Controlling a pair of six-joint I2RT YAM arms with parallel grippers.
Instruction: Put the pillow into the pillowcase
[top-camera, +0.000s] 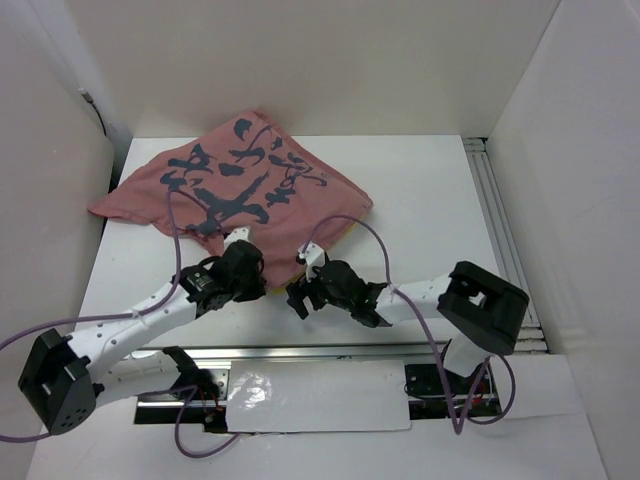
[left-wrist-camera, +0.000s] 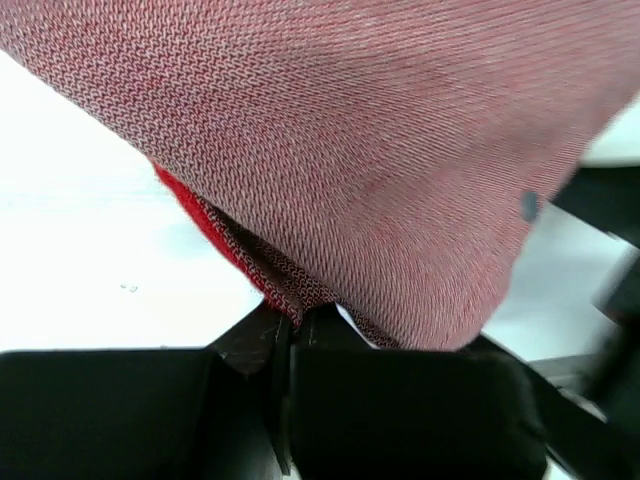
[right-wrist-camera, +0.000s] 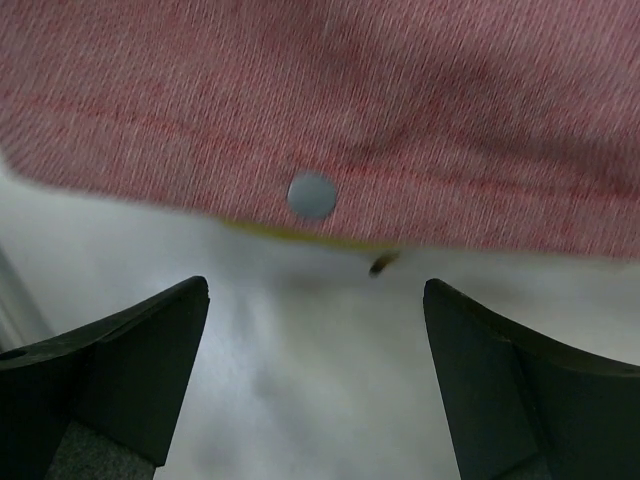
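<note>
**Left claw has the hem, right claw waits wide**

From my seat at the overhead view, the pillowcase (top-camera: 240, 185) lies on the white table (top-camera: 420, 200), spread out toward 11 o'clock from the table's middle. Its faded pinkish-red side faces up, with the dark markings showing. It sits skewed like a diamond, one corner pointing to 12 o'clock and another to 3 o'clock.

The left gripper (top-camera: 243, 248) is at the 6 o'clock edge of the cloth. On its wrist camera the left gripper (left-wrist-camera: 297, 325) has its jaws pressed together, pinching the hem of the pillowcase (left-wrist-camera: 380, 150). The fabric rises and drapes away from the pinch, and a brighter red layer shows at about 9 o'clock.

The right gripper (top-camera: 303, 290) sits just beside the cloth's edge, at roughly 5 o'clock from the pillowcase's centre. On its own camera the right gripper (right-wrist-camera: 315, 290) is spread wide with nothing between the fingers. Bare table lies under it and the pillowcase (right-wrist-camera: 400, 120) fills the 12 o'clock half of the view.

Of the pillow (right-wrist-camera: 300, 235) I see only a thin yellowish strip peeking from under that edge (the picture is blurred there). Overhead, another yellowish sliver (top-camera: 352, 226) shows by the 3 o'clock corner. The rest of it is hidden by the cloth.
</note>
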